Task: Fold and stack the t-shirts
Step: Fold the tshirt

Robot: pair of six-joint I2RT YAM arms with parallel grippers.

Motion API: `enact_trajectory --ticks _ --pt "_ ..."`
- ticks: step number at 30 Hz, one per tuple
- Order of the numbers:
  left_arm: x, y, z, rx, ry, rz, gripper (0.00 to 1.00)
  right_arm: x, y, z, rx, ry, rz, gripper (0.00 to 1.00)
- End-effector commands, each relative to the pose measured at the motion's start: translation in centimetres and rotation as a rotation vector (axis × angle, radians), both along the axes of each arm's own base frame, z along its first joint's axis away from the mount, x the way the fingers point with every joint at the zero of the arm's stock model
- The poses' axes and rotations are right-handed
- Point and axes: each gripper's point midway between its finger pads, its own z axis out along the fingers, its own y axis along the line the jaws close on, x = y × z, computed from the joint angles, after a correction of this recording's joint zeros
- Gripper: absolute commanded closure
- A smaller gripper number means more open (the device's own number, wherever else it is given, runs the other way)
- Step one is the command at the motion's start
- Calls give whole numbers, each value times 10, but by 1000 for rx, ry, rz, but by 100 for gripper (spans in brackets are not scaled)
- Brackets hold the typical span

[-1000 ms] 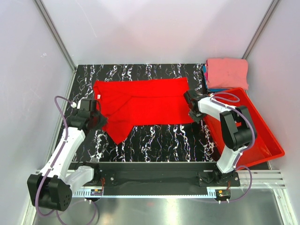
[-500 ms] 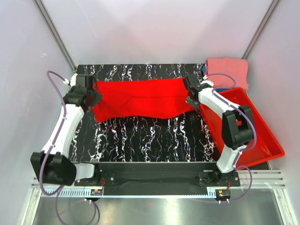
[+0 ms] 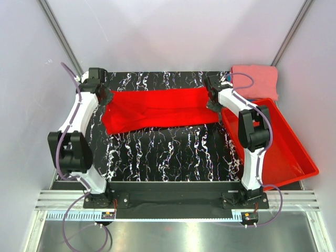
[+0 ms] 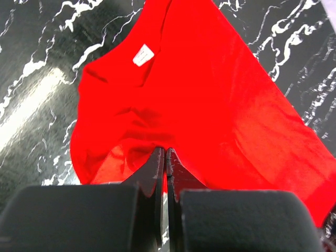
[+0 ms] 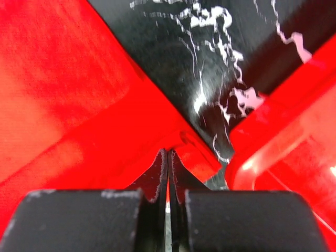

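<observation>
Now | left gripper (image 3: pixel 107 97) clamped tight on bright red cloth t-shirt (image 3: pixel 157 107), 10 o'clock | right gripper (image 3: pixel 212 102) clamped tight on its opposite end, 2 o'clock | folded salmon-pink cloth t-shirt (image 3: pixel 255 81), 1 o'clock

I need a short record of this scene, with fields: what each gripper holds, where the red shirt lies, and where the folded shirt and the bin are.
left gripper: shut on the left end of the red t-shirt
right gripper: shut on its right end
red t-shirt: stretched between both grippers, over the far half of the table
salmon-pink t-shirt: folded, far right corner
red bin: right side, nearer than the folded shirt
</observation>
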Motion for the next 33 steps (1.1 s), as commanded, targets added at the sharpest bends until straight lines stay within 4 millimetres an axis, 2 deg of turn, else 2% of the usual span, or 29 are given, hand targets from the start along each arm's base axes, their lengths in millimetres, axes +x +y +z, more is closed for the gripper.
enact_trajectory --ticks 1,2,5,8,13,25,29,33 --pt "22 10 10 55 -29 0 100 19 -4 12 1 -27 21 100" --pt "26 21 9 54 -35 18 100 24 -4 10 10 -26 22 100" --pt "38 24 1 49 -30 8 100 33 -4 7 20 -27 27 100" --pt "52 22 -5 22 -42 -25 100 41 0 5 27 -27 42 100" --pt "67 18 -11 4 -36 -69 100 38 -3 -6 32 26 29 100" --pt "83 14 -47 -6 45 -126 100 41 -3 -16 54 62 20 100" --pt "93 11 -50 -14 39 -146 100 45 -7 -17 53 68 9 100" --pt "102 17 -46 14 31 -137 100 47 -11 -18 55 71 1 100"
